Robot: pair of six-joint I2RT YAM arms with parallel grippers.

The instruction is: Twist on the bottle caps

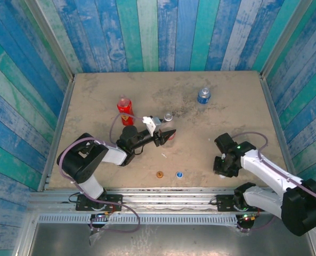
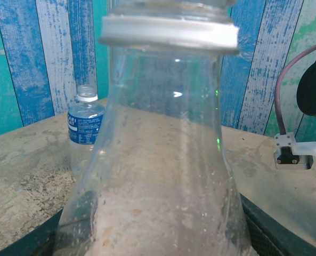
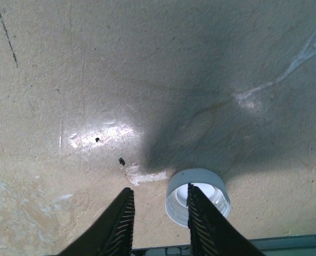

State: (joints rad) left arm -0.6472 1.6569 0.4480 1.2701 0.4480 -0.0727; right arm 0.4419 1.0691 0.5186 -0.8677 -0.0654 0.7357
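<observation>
My left gripper [image 1: 165,136] is shut on a clear bottle [image 2: 168,160] with a red label near the table's middle. The bottle's open neck [image 2: 168,33] has a white ring. A bottle with a red and yellow label stands behind my left arm. A short bottle with a blue label [image 1: 203,95] stands at the back right. A white cap [image 3: 197,196] lies open side up under my right gripper [image 3: 159,190]. That gripper is open and points down, its right finger [image 3: 203,224] over the cap's hollow and its left finger [image 3: 118,224] beside it on bare table. An orange cap [image 1: 160,174] and a blue cap [image 1: 178,173] lie near the front edge.
A small white scrap [image 1: 164,156] lies between my left gripper and the two front caps. Blue and green plank walls [image 1: 163,32] close in the table on three sides. A metal rail [image 1: 163,197] runs along the near edge by the arm bases.
</observation>
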